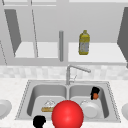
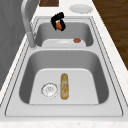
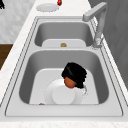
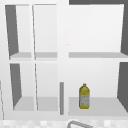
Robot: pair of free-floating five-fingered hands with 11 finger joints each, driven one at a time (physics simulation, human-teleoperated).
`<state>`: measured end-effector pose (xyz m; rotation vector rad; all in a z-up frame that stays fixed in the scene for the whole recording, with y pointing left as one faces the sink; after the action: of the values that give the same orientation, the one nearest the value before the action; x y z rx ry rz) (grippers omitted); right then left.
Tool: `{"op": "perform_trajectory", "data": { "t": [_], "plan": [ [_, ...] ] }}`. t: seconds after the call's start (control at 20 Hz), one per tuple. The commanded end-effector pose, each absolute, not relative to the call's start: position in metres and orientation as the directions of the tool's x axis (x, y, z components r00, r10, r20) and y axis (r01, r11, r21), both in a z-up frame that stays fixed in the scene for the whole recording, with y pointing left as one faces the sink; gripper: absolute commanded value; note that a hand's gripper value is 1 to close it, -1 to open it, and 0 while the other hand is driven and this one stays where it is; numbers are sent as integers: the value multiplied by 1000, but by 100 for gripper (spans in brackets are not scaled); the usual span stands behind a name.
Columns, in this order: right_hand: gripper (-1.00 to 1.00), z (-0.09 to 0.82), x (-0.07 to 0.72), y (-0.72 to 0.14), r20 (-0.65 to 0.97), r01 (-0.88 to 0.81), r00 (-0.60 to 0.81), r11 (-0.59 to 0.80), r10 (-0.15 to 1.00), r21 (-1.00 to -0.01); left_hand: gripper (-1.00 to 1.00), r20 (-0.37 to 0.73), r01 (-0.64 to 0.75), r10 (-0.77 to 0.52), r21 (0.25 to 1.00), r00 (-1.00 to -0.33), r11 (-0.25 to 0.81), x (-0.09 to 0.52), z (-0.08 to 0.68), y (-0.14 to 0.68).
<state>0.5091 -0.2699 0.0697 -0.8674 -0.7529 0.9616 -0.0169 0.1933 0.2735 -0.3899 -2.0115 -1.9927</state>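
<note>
Right robot hand [image 1: 95,91] up over right sink bowl [image 1: 105,100], fingers curled round small orange ball [image 1: 95,96]. In right side view, same hand [image 3: 74,73] with ball [image 3: 70,82] hangs just above white plate [image 3: 62,94] lying in bowl. In left side view, small brown bit [image 2: 77,40] lies near that plate.

Left robot hand [image 1: 39,121] low at front bench edge, beside big red ball [image 1: 67,114]; cannot tell fingers.

Bread roll [image 2: 64,85] lies in left bowl next to drain [image 2: 49,89]. Tap [image 1: 71,72] stands between bowls. Yellow bottle [image 4: 84,96] upright on cabinet shelf.
</note>
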Motion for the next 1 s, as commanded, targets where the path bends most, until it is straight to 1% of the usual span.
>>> {"op": "perform_trajectory", "data": {
  "t": [0.0,0.4,0.95],
  "plan": [
    [100,89,505,-282,120,-382,361,265,925,-885,0,383,383,-7,924,-924,11,-17,274,193],
    [100,125,487,-296,72,-384,326,202,943,-901,0,383,383,-7,924,-924,11,-17,274,193],
    [100,160,452,-322,84,-380,347,221,934,-898,0,383,383,-7,924,-924,11,-17,274,193]
  ]
}}
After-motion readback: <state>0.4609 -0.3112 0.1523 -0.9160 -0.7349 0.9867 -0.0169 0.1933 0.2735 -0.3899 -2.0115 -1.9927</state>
